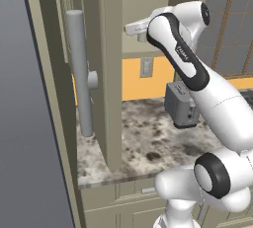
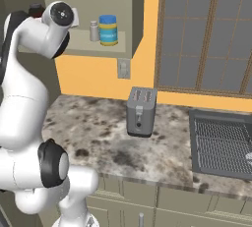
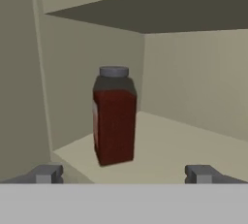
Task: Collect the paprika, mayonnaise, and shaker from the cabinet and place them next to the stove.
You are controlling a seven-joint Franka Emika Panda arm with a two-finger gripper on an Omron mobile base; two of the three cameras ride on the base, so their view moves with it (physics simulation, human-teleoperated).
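The paprika (image 3: 114, 116), a dark red bottle with a grey-dark cap, stands upright on the cabinet shelf (image 3: 184, 150) near its left wall. My gripper (image 3: 124, 174) is open just in front of it, one fingertip (image 3: 46, 173) on each side, not touching it. In the right base view the paprika's top (image 2: 35, 10) peeks out behind my arm. Farther right on the same shelf (image 2: 98, 48) stand the grey shaker (image 2: 94, 31) and the blue-lidded mayonnaise (image 2: 108, 29), side by side. The stove is out of view.
The cabinet door stands swung open at the left, its long grey bar handle (image 1: 79, 74) away from my arm. A grey toaster (image 2: 141, 111) sits on the speckled counter (image 2: 98, 137) below. A dark ribbed grid (image 2: 221, 145) lies at the counter's right.
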